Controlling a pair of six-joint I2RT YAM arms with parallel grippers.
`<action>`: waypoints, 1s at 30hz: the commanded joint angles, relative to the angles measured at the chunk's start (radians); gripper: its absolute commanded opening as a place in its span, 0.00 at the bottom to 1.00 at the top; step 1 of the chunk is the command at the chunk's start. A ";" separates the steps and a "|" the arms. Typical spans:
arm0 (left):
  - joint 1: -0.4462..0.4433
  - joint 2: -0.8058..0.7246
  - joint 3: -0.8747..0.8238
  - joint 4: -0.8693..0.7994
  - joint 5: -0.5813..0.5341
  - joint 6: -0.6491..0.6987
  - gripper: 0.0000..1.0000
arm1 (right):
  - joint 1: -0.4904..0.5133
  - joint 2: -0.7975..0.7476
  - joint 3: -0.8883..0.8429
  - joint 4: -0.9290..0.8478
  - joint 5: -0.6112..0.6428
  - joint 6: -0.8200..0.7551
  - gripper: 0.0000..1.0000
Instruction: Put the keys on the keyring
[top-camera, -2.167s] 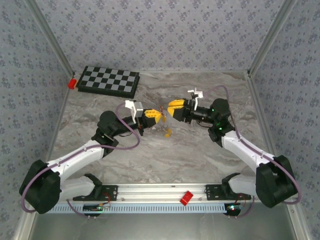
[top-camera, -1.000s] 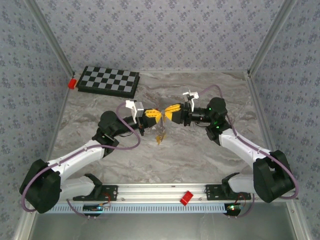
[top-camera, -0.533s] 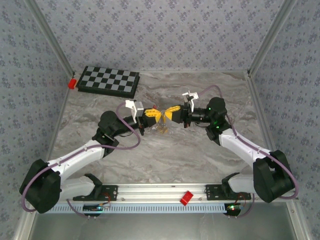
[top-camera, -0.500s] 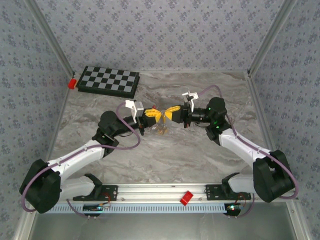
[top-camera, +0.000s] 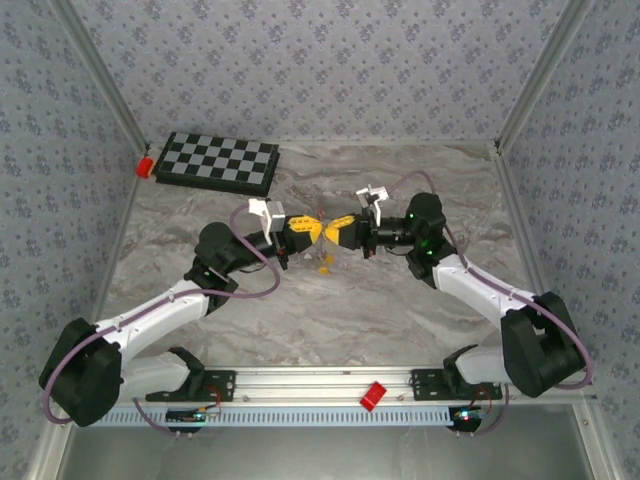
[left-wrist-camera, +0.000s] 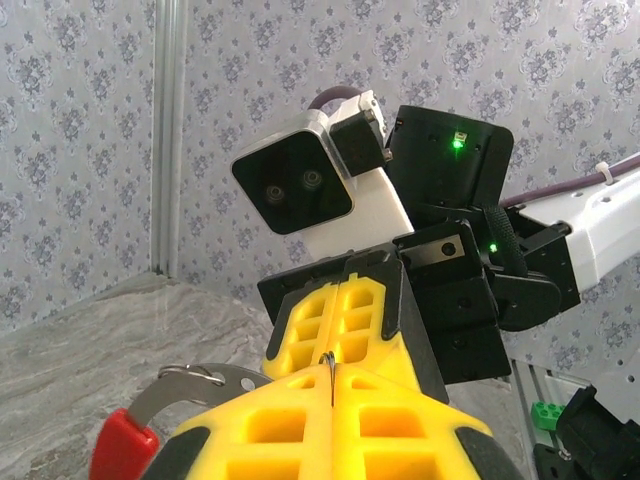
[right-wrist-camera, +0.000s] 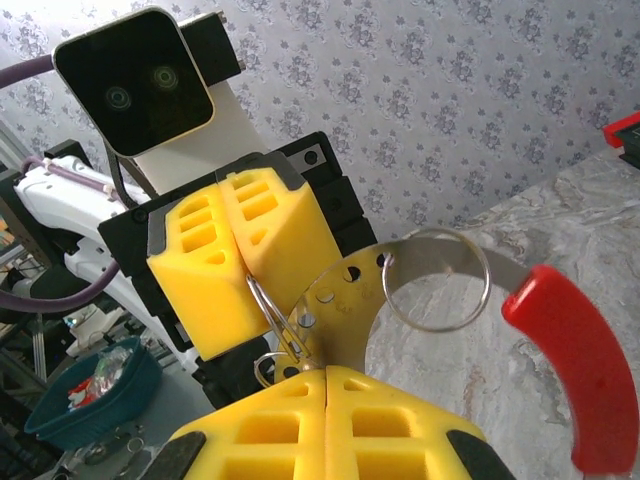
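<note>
The left gripper (left-wrist-camera: 333, 385) is shut tight, with a thin wire of the keyring (right-wrist-camera: 335, 300) pinched at its seam. The right gripper (right-wrist-camera: 327, 375) is closed tip to tip against it, and the flat metal arc seems to be clamped between its fingers. The keyring is held above the table (top-camera: 400, 310) between both grippers, its red sleeve (right-wrist-camera: 555, 340) jutting sideways. The keys (top-camera: 323, 262) are seen as a yellow-orange speck just below; whether they hang or lie cannot be told.

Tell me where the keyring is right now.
The keyring is mid-table, pinched between the left gripper and right gripper tips, right of the checkerboard in the top view.
</note>
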 joint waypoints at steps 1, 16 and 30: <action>-0.012 0.004 0.016 0.124 0.011 -0.024 0.00 | 0.012 0.011 0.029 -0.044 -0.027 -0.030 0.04; -0.012 -0.007 0.003 0.111 -0.007 -0.023 0.00 | -0.054 -0.133 -0.064 -0.033 0.177 -0.059 0.35; -0.017 0.030 0.007 0.157 0.006 -0.069 0.00 | 0.005 -0.133 -0.064 0.128 0.177 -0.075 0.35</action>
